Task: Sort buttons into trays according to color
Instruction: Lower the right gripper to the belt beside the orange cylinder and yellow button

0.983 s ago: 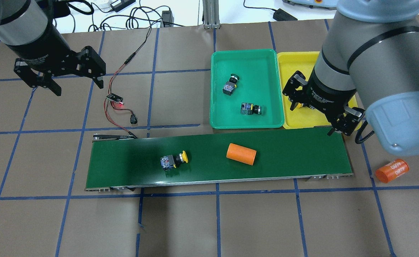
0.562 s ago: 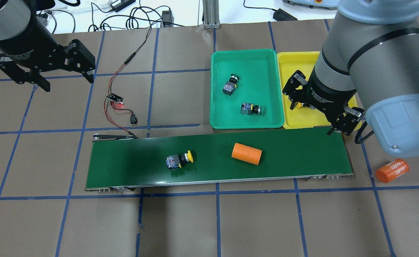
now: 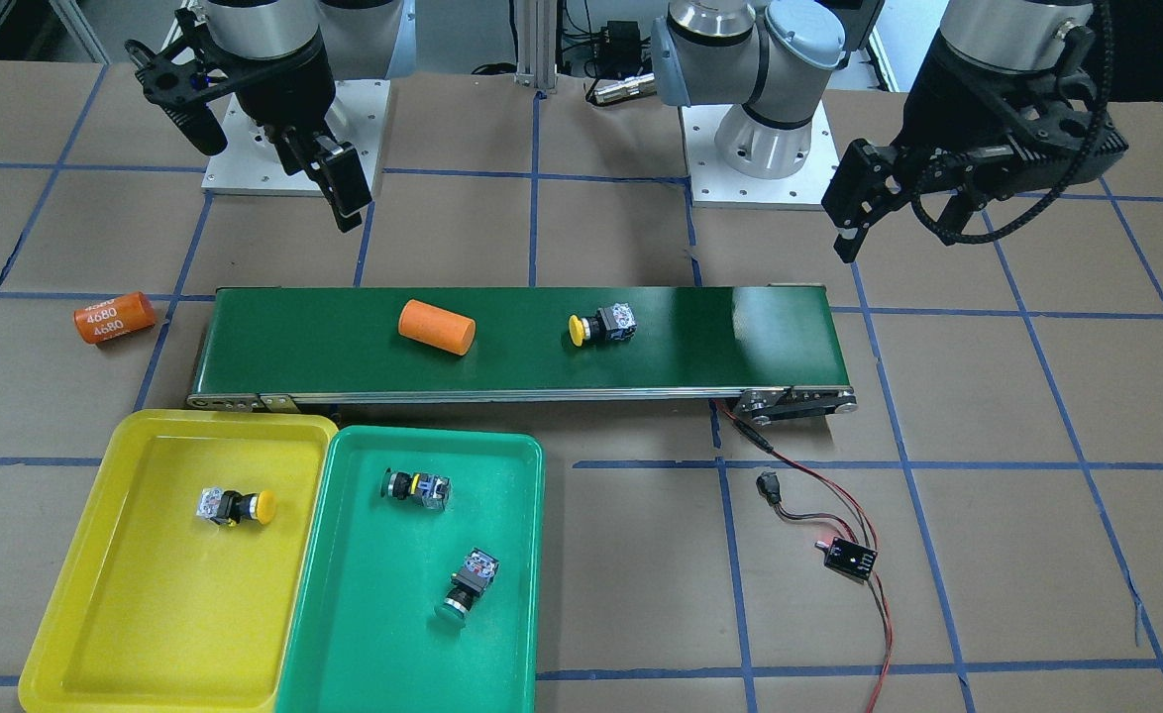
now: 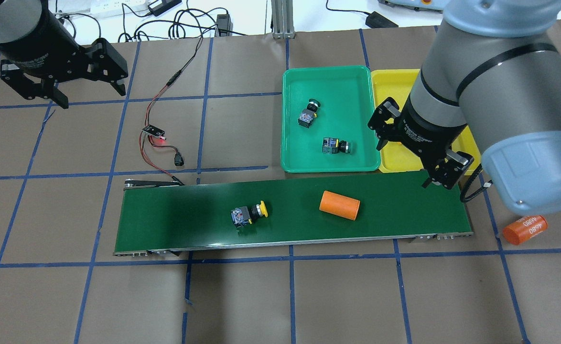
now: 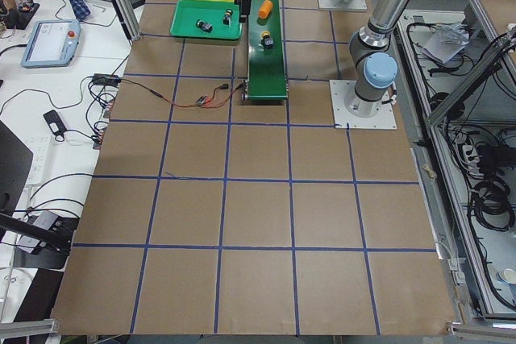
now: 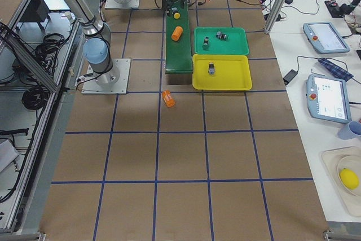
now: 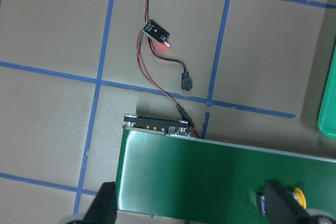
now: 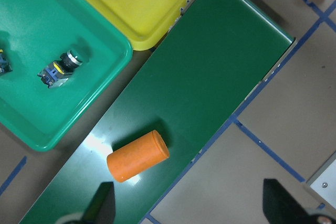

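Yellow button (image 4: 250, 213) and orange cylinder (image 4: 339, 205) have ridden further along the belt (image 4: 175, 215); left claw (image 4: 91, 95) and right claw (image 4: 410, 165) gape empty.

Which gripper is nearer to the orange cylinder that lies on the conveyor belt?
Right. The right gripper hangs open near the end of the belt beside the yellow tray, not far from the orange cylinder. The left gripper is beyond the belt's opposite end, far off.

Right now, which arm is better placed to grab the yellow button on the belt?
Probably right: the right tool, open, hangs by the belt and yellow tray; the left tool is off the belt, far from that tray.
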`<state>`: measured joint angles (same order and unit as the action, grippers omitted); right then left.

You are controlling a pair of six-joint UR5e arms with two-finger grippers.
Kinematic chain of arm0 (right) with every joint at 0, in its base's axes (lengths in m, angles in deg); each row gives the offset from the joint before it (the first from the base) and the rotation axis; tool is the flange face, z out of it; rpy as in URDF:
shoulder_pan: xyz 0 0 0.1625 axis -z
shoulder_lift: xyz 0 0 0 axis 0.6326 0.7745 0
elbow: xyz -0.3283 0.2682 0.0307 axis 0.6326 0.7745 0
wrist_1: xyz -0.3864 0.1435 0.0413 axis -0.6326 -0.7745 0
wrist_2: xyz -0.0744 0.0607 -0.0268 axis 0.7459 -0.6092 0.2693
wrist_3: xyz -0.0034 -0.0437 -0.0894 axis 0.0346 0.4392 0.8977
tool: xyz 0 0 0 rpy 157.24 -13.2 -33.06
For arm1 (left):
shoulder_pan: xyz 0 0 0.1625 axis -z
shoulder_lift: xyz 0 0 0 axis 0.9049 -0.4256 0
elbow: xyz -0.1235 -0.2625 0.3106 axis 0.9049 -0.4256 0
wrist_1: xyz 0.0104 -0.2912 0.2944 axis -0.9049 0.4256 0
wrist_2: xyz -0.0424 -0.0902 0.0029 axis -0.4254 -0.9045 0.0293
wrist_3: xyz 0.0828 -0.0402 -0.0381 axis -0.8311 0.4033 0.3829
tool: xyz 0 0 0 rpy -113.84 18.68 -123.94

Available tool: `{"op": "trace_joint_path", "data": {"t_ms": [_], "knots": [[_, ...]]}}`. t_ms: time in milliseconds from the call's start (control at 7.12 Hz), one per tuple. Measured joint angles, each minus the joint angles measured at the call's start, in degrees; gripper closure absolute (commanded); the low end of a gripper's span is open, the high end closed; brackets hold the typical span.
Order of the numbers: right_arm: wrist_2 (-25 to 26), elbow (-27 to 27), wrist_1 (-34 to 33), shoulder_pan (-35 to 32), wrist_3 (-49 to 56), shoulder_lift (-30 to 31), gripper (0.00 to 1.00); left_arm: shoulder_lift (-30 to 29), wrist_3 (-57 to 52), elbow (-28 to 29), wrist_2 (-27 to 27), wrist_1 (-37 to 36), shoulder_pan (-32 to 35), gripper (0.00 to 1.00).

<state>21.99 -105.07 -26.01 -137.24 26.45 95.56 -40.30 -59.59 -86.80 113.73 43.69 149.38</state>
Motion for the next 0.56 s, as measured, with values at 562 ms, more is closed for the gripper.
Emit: {"op": "trace_joint_path", "data": {"t_ms": [562], "knots": [[-0.9, -0.6, 0.0, -1.3, -1.2, -0.1, 0.00, -2.1, 2.7, 0.8, 0.2, -0.7, 5.9, 0.00]]}}
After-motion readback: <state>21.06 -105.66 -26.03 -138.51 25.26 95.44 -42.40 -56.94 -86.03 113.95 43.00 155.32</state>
